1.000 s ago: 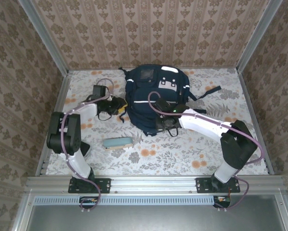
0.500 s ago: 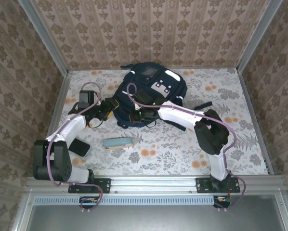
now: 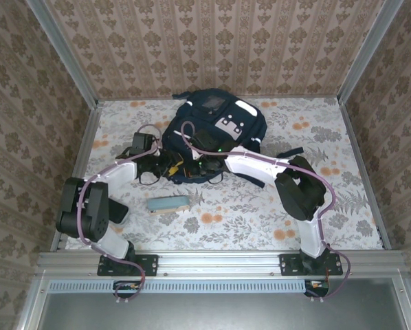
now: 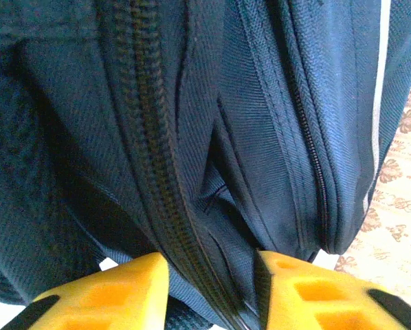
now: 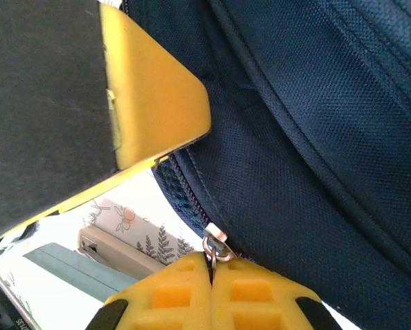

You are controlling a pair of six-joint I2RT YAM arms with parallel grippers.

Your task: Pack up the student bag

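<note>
From above, the student bag [image 3: 223, 120], a big navy-blue fabric backpack with white stripes and patches, lies at the far middle of the flower-patterned table [image 3: 315, 206]. Both arms reach to its near edge. The left gripper [image 3: 165, 165] and the right gripper [image 3: 196, 167] sit just beside each other against the fabric. A flat teal rectangular case [image 3: 168, 203] lies on the table nearer the arms, well apart from the bag. A small black object [image 3: 116, 212] sits by the left arm's lower part. Neither is packed, so I'd say the loading isn't finished if those are meant to go in.

On the left wrist camera, the left gripper [image 4: 211, 265] has its yellow fingers apart with a thick fold of the bag [image 4: 295, 103] between them. The fold carries a dark zip line [image 4: 147, 137], and the fingers are still closing on it. The teeth I can see there look closed.

On the right wrist camera, the right gripper [image 5: 212, 268] has its fingers pressed together on the small metal zip pull [image 5: 216, 246] at the bag's seam. One yellow finger [image 5: 157, 103] of the other claw hangs just above. The teal case [image 5: 58, 269] shows on the table beyond. This looks like zip work on the main compartment. I can't tell from here which way it's meant to run.
</note>
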